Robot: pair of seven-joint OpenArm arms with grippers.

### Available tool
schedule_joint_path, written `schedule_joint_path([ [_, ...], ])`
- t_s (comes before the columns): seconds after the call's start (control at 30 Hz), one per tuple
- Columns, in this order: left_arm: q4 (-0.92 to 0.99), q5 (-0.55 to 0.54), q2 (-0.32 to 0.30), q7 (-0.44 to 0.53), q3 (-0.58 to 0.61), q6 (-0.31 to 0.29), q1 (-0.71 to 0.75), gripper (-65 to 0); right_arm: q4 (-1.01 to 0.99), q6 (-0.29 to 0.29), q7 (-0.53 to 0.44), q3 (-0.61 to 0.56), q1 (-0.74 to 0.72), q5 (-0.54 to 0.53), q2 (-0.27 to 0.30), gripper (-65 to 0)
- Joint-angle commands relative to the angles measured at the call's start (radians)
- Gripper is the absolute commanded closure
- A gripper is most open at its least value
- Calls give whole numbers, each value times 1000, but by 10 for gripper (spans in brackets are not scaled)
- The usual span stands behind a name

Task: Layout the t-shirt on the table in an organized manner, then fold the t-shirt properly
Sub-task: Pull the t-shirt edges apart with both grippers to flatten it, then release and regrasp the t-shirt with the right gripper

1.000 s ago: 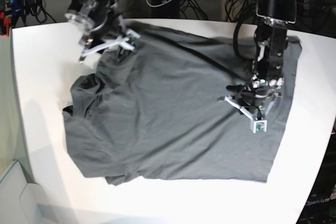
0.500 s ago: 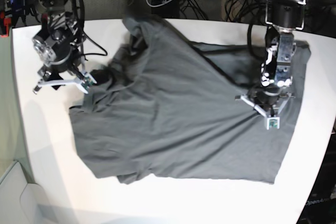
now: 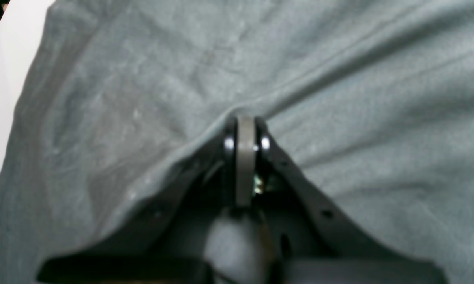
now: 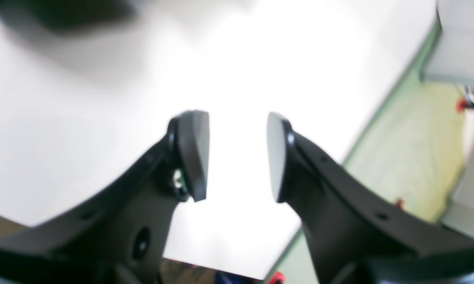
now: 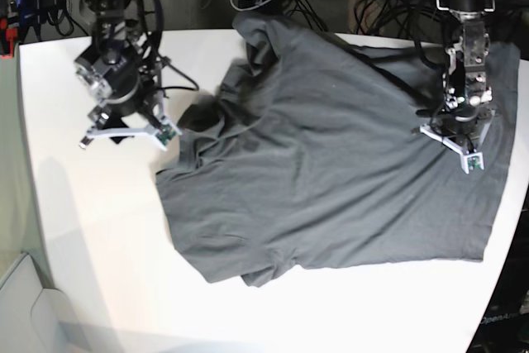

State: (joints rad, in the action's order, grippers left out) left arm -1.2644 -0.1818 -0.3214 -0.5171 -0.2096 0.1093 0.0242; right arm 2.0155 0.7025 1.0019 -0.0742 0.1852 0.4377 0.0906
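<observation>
The charcoal-grey t-shirt (image 5: 331,163) lies spread over the right half of the white counter (image 5: 91,229), and it sits farther toward the right edge than in the two earlier base views, where its body reached well into the left half. Its left border is bunched into rumpled folds near the middle of the counter, and one part rises in a peak at the far edge by the cables. The bottom hem runs roughly parallel to the near edge, with a small tuck at its left corner. The left end effector (image 5: 459,142) rests on the shirt's right side, nearer the counter's right edge than before; in the left wrist view its fingers (image 3: 244,157) are pressed together on a raised ridge of the cloth, creases radiating away from the pinch. The right end effector (image 5: 124,131) hangs over bare counter at the left, just beside the shirt's bunched border and apart from it, whereas a second ago it was a little farther left. In the right wrist view its two pads (image 4: 193,154) stand apart with nothing between them, only bright white counter beneath and a pale green floor strip beyond the edge.
</observation>
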Motion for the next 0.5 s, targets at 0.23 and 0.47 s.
schedule_joint_path([
  [0.23,-4,0,-11,-24,-7,0,4,-1,14,-4,-2,-20,0,6,-51,-331],
  [0.47,-1,0,-11,-24,-7,0,13,-1,-48,-4,-4,-23,-5,2,-133,-412],
])
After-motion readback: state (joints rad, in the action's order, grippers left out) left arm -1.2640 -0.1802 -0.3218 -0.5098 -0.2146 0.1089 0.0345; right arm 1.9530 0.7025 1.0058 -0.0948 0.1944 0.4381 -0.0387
